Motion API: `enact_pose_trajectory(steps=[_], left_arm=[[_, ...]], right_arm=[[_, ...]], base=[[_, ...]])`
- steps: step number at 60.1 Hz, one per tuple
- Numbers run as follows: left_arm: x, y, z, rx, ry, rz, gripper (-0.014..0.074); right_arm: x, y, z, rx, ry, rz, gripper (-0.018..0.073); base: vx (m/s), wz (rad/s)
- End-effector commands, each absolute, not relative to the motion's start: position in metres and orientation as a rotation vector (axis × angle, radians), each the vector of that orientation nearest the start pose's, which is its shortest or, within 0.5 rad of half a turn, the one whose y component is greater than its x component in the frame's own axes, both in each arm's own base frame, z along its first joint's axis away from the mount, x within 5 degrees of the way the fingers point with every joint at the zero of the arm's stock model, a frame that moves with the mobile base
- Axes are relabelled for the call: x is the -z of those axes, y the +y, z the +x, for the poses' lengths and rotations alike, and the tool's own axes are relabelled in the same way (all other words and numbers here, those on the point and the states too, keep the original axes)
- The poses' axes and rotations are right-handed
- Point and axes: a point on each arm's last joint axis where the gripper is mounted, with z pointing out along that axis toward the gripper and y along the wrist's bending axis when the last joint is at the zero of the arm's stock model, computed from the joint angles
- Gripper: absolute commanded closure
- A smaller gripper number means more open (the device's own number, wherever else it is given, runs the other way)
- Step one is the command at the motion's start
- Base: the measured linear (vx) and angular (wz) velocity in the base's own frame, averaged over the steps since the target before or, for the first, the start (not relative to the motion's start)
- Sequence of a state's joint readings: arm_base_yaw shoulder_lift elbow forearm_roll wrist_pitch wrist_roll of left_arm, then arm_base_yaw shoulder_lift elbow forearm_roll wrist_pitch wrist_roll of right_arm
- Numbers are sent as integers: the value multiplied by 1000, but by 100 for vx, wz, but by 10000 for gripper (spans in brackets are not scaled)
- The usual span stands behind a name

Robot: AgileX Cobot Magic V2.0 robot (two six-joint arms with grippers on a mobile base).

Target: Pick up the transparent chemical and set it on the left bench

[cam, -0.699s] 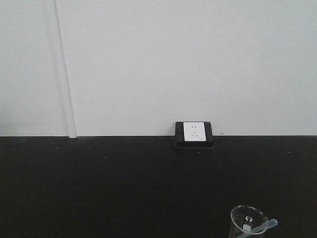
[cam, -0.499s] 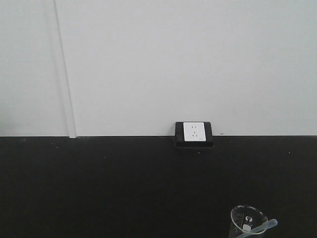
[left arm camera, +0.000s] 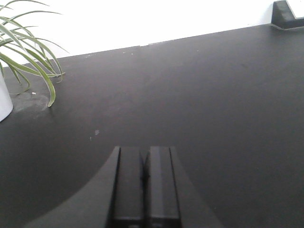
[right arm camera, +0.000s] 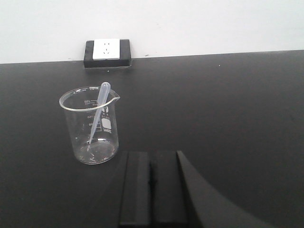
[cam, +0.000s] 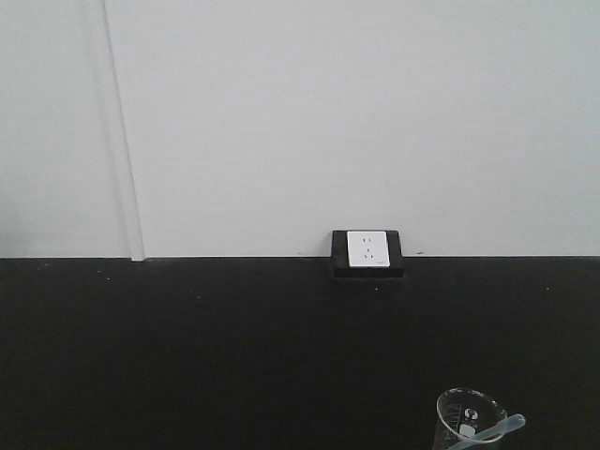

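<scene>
No legible text. Printing on beaker (right arm camera: 90, 126), white label patch and graduation marks, too blurred to read.

The transparent chemical is a slim, colourless, translucent plastic dropper pipette (right arm camera: 97, 114). In the right wrist view it lies left of centre in the frame, standing tip-down inside a clear glass beaker (right arm camera: 71, 128). Its narrow tip reaches down near the beaker's floor. The stem leans up and to the right and rests on the rim beside the pouring spout, and the rounded squeeze bulb pokes just above the rim. In the front-facing view it sits at the lower right corner, with its pale bulb end overhanging the rim toward the right.
</scene>
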State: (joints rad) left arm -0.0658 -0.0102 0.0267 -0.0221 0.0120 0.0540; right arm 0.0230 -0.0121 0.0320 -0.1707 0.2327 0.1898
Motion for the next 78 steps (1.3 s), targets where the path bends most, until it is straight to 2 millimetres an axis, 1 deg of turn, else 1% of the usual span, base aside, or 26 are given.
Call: enact_pose_trajectory(steps=[1,12,19,23,28,31,35,38,40,46,48,54,60,67,74,78], left_arm=[[-206,-4,55,35,1429,64,600],[-206,-4,55,35,1429,64,600],[-206,-4,55,35,1429,64,600],[-206,-4,55,35,1429,64,600],[-206,-4,55,35,1429,64,600],[-206,-4,55,35,1429,64,600],[-206,-4,55,35,1429,64,600],[-206,-4,55,35,1429,64,600],[-206,-4,55,35,1429,64,600],[-206,-4,55,35,1429,64,600],[-206,-4,55,35,1429,64,600],[-206,-4,55,35,1429,64,600],[-206,-4,55,35,1429,64,600],[-206,-4,55,35,1429,64,600],[-206,-4,55,35,1429,64,600],[-206,-4,55,35,1429,64,600]], right_arm=[[-187,-2,57,17,1665,0,567],[-190,-1,57,12,1634,-4,567],[-194,0,57,5,1590,-11,567],[-199,1,57,-12,1534,-11,567],[-212,2,56,-36,1418,-18,567],[-220,3,55,-42,1388,-18,567],[-234,3,55,-38,1377,-18,567],[-244,2,58,-33,1400,-17,567],[-254,2,60,-26,1404,-20,567],[-277,2,71,-4,1441,-38,566],[-286,3,79,0,1457,-45,564],[-296,3,98,-1,1514,-50,560],[-296,4,121,-2,1603,-52,549],[-293,5,141,-25,1658,-39,513],[-288,6,157,-48,1662,-43,436],[-285,7,165,-57,1665,-48,375]], base=[[0,0],[0,0],[0,0],[0,0],[0,0],[0,0],[0,0],[0,0],[0,0],[0,0],[0,0],[0,0],[0,0],[0,0],[0,0],[0,0]])
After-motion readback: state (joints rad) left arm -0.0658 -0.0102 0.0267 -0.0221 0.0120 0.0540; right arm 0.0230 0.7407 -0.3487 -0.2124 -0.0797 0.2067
